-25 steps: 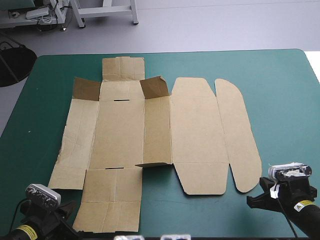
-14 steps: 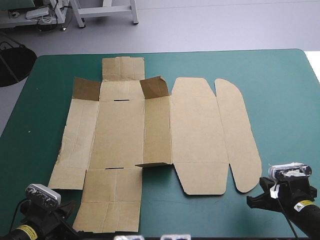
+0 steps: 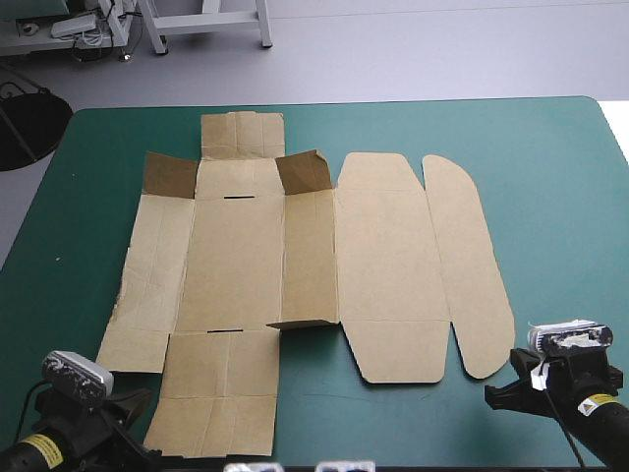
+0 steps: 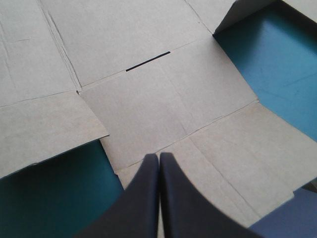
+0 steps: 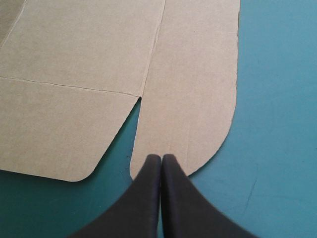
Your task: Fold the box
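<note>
Box (image 3: 295, 265): brown sheet spread on table (image 3: 550, 177), centre-left. Two small far flaps tilted up, rest mostly flat.
Left gripper (image 4: 158, 157): fingers pressed together, holding nothing, tip over box's near flap.
Right gripper (image 5: 161, 158): fingers pressed together, holding nothing, tip at rounded near end of rightmost panel.
Contact with board: cannot tell.

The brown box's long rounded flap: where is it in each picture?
High view: the long rounded brown board flap is the flat box's right end.
Left wrist view: not in it.
Right wrist view: the flap lies just ahead of the shut right gripper.
Shared: the teal-green cover.
</note>
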### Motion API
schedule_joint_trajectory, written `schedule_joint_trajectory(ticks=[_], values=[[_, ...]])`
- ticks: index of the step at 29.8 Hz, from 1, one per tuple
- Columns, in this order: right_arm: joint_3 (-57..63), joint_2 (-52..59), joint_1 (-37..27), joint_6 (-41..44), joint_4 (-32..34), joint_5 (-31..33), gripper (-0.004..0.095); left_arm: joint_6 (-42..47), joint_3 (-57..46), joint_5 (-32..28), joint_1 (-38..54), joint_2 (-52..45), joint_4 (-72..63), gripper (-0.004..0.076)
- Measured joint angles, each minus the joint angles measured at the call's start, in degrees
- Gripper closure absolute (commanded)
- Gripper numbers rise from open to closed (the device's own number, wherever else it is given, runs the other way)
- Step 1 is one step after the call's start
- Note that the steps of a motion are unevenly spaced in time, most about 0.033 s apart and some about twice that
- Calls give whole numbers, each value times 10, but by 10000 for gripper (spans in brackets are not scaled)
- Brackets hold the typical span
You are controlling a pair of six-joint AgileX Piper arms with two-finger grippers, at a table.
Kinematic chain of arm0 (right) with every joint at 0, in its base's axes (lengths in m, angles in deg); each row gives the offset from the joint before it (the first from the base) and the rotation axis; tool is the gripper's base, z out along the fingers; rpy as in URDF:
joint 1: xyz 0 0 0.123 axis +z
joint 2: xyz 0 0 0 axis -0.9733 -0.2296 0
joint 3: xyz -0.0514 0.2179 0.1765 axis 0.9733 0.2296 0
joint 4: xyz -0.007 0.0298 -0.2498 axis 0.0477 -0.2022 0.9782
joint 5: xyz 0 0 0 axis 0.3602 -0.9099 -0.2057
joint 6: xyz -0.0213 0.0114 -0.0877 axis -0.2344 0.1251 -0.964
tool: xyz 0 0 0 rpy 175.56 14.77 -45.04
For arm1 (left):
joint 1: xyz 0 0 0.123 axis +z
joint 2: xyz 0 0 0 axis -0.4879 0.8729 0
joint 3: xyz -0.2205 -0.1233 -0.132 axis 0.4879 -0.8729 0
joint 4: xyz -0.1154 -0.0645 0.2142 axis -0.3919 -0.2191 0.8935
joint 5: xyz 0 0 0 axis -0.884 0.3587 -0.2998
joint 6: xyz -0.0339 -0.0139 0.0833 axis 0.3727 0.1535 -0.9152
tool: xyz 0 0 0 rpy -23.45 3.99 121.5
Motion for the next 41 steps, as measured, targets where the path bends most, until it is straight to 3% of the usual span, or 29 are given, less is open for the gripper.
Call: schedule_joint_trajectory(ticks=[5, 17, 24, 30, 41], values=[[0, 0, 0, 0, 0, 0, 921, -1, 80, 16, 0, 101, -12, 733], [0, 0, 0, 0, 0, 0, 921, -25, 213, -126, 0, 344, -15, 733], [0, 0, 0, 0, 0, 0, 921, -24, 251, -158, 18, 471, -19, 733], [0, 0, 0, 0, 0, 0, 921, -34, 288, -163, 155, 549, -68, 732], [0, 0, 0, 0, 0, 0, 921, -175, 301, -91, 479, 602, -229, 733]])
